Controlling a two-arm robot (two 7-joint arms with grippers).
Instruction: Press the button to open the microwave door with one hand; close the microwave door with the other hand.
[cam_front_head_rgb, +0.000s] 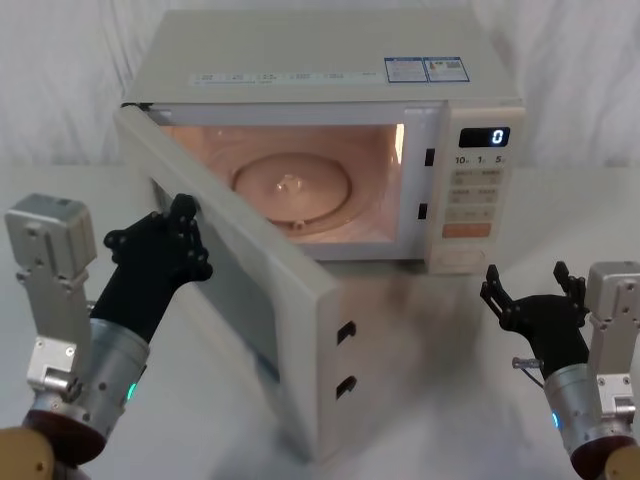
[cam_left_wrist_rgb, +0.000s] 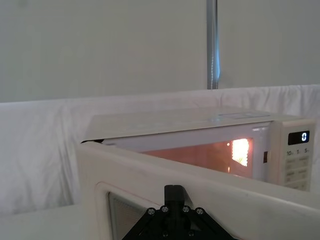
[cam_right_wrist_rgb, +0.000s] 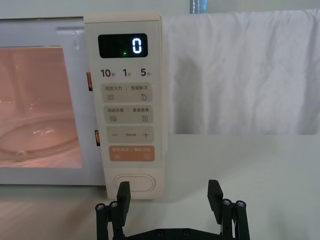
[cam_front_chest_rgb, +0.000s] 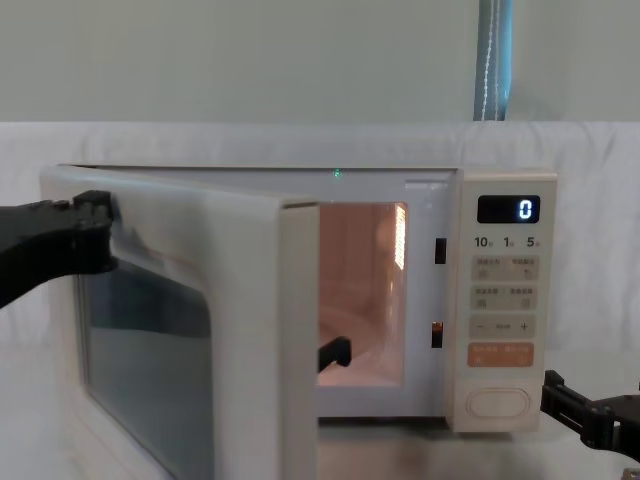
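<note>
The microwave door (cam_front_head_rgb: 262, 300) stands swung out toward the front left, and the lit cavity behind it is exposed. My left gripper (cam_front_head_rgb: 183, 212) is shut, its tips against the door's outer face near the window's upper edge; the same contact appears in the chest view (cam_front_chest_rgb: 97, 232) and the left wrist view (cam_left_wrist_rgb: 174, 193). The button (cam_right_wrist_rgb: 132, 182), a plain cream oval, sits at the bottom of the control panel (cam_front_head_rgb: 478, 190). My right gripper (cam_front_head_rgb: 527, 282) is open and holds nothing. It hovers low in front of the panel, a short way back from the button (cam_front_chest_rgb: 498, 402).
A glass turntable (cam_front_head_rgb: 292, 185) lies inside the glowing cavity. The display (cam_right_wrist_rgb: 123, 46) reads 0, and an orange key (cam_right_wrist_rgb: 131, 153) sits just above the button. The microwave rests on a white-clothed table (cam_front_head_rgb: 440, 380). A metal pole (cam_left_wrist_rgb: 212, 45) rises behind.
</note>
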